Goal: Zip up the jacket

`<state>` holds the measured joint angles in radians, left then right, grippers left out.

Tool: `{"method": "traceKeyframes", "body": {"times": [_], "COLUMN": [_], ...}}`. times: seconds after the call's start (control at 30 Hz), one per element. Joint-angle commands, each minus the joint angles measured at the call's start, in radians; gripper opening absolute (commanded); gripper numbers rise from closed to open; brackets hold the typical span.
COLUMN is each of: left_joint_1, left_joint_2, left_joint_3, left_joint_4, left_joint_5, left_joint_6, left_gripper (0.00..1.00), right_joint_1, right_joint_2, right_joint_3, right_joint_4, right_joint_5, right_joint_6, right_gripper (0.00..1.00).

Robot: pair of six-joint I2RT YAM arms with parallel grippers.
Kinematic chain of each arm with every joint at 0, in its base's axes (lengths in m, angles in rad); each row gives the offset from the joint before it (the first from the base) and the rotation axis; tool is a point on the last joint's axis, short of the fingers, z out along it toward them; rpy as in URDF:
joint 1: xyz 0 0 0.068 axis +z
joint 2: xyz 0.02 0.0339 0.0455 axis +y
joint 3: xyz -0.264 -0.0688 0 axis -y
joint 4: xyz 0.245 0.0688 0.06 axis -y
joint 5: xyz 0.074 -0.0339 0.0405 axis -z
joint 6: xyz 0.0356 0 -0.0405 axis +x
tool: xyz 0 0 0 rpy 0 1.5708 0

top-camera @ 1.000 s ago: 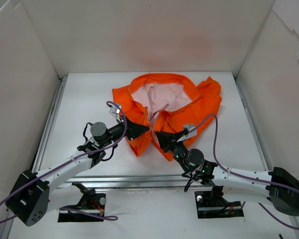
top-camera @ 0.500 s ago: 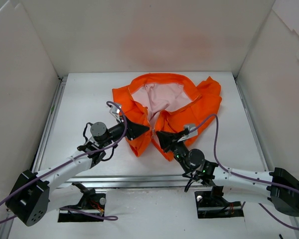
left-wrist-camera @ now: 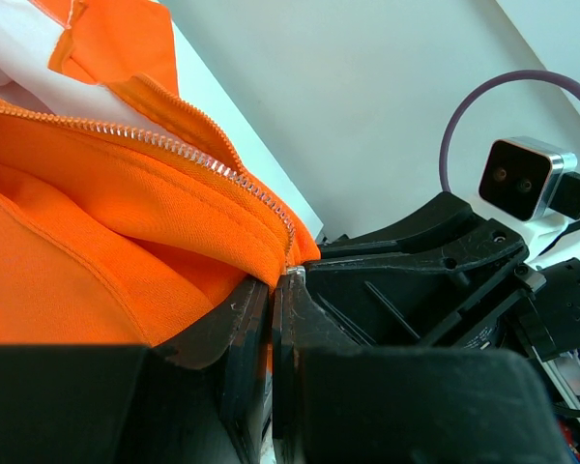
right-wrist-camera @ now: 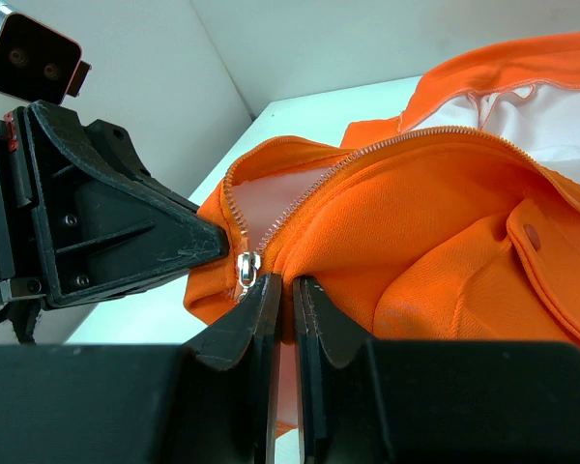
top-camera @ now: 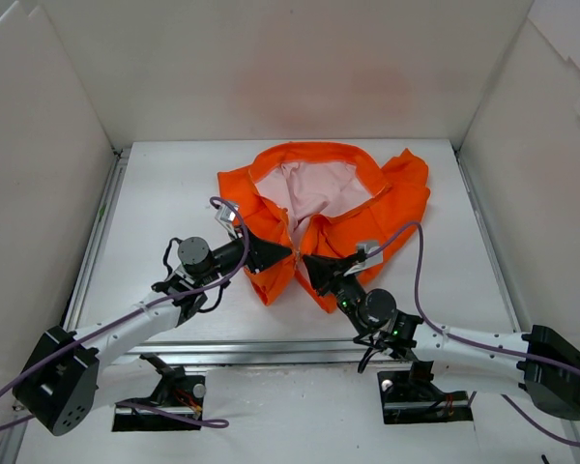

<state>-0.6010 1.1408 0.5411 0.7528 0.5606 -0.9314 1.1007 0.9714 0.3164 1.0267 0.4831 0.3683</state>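
Observation:
The orange jacket (top-camera: 387, 208) lies open on the white table, its pale pink lining (top-camera: 309, 184) showing. My left gripper (top-camera: 278, 253) is shut on the left front edge at its bottom end; in the left wrist view its jaws (left-wrist-camera: 275, 290) pinch orange fabric just below the zipper teeth (left-wrist-camera: 174, 147). My right gripper (top-camera: 309, 266) is shut on the right front edge. In the right wrist view (right-wrist-camera: 292, 285) it pinches fabric right beside the small metal slider (right-wrist-camera: 244, 266). The two grippers' tips nearly touch.
White walls (top-camera: 39, 145) box the table in on the left, back and right. A metal rail (top-camera: 300, 350) runs along the near edge. Purple cables (top-camera: 416, 261) loop over both arms. The jacket's right sleeve is bunched at the back right (top-camera: 411, 174).
The left gripper has edged slightly to the right, toward the right gripper. The jacket and the right arm look unchanged.

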Motion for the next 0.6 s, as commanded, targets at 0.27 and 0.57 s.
{"method": "traceKeyframes", "body": {"times": [0.27,0.57], "left_joint_1": [-0.017,-0.026], "left_joint_2": [-0.035,-0.041], "left_joint_3": [0.054,0.054], "left_joint_4": [0.128,0.109], "left_joint_5": [0.010,-0.002], "left_joint_6": [-0.011,0.002], "left_gripper": [0.00,0.00], "right_joint_1": [0.010,0.014], "right_joint_2": [0.009,0.016], "right_joint_3": [0.069,0.082], "right_joint_4": [0.082,0.078], "right_joint_5": [0.011,0.014], "right_joint_6": [-0.008,-0.022], "right_gripper": [0.00,0.00]}}
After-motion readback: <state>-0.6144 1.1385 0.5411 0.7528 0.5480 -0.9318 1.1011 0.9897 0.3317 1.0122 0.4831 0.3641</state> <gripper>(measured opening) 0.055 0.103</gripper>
